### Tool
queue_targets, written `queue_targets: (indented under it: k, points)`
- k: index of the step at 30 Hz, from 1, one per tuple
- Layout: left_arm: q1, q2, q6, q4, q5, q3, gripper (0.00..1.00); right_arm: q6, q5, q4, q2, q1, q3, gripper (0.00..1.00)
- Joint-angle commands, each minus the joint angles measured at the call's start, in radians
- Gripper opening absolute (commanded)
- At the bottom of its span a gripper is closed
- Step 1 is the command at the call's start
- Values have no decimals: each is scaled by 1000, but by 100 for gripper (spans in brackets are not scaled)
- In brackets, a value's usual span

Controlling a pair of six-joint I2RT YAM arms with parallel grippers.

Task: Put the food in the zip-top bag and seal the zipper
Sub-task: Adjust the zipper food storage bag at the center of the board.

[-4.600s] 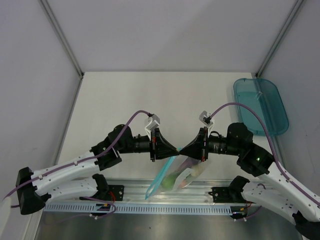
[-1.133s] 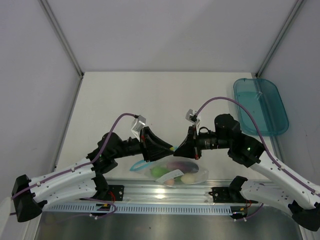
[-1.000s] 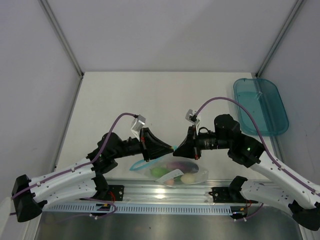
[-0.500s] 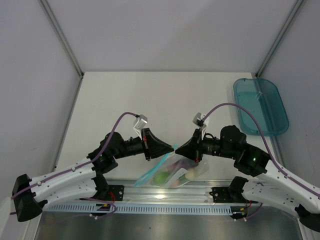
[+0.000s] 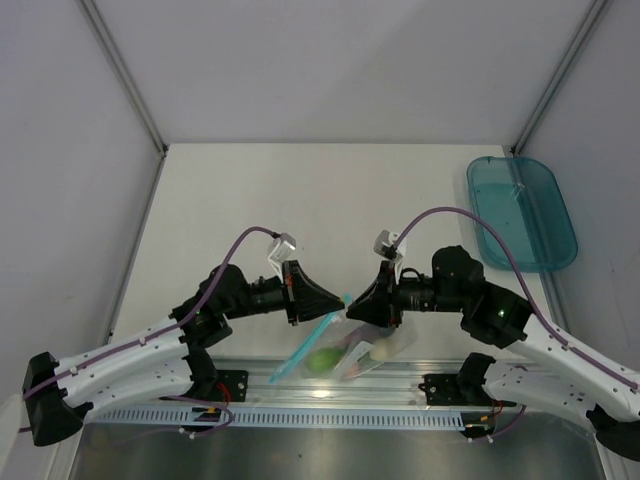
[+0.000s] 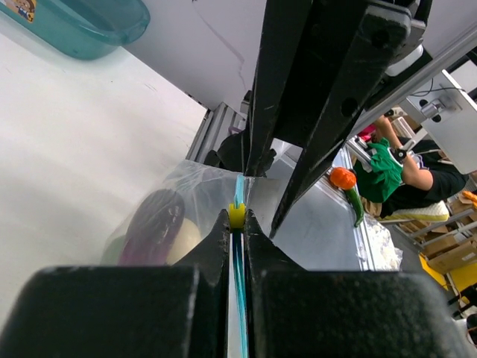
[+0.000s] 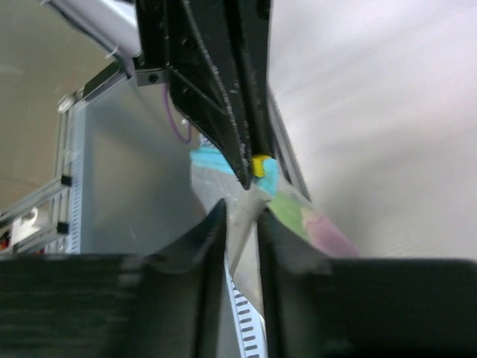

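Observation:
The clear zip-top bag [image 5: 352,343] hangs between my two grippers above the table's near edge. Inside it show a green piece [image 5: 322,360], a whitish egg [image 5: 383,350] and the purple eggplant piece [image 6: 153,224]. The teal zipper [image 5: 305,345] slants down to the left. My left gripper [image 5: 343,297] is shut on the zipper [image 6: 240,283], just behind its yellow slider [image 6: 236,215]. My right gripper [image 5: 354,301] faces it tip to tip and is easing open at the bag's clear edge [image 7: 250,216]. The slider also shows in the right wrist view [image 7: 258,165].
The teal translucent tray [image 5: 520,210] stands at the far right edge of the table, also in the left wrist view [image 6: 74,26]. A metal rail [image 5: 330,385] runs along the near edge under the bag.
The bag still hangs tilted, its zipper slanting down left. The right gripper has shifted slightly left towards the left gripper; the left stays shut, the right is opening.

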Motion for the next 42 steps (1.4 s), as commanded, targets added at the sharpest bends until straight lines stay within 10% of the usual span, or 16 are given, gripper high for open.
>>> queue_targets:
  k: [1,14,17,34,42]
  points:
    - [6,-7,23,-19,37,56,0,-108,-151,-47,32,-10,73,29]
    - [6,5,48,-36,102,84,1,-207,-293,-191,223,-85,221,22]
    - [6,7,53,-39,113,86,1,-218,-271,-206,247,-92,245,0]
    - [6,62,56,-114,111,112,1,-100,316,-113,93,-65,204,0]
    - [6,76,57,-147,81,125,1,-99,228,-117,63,-68,172,0]
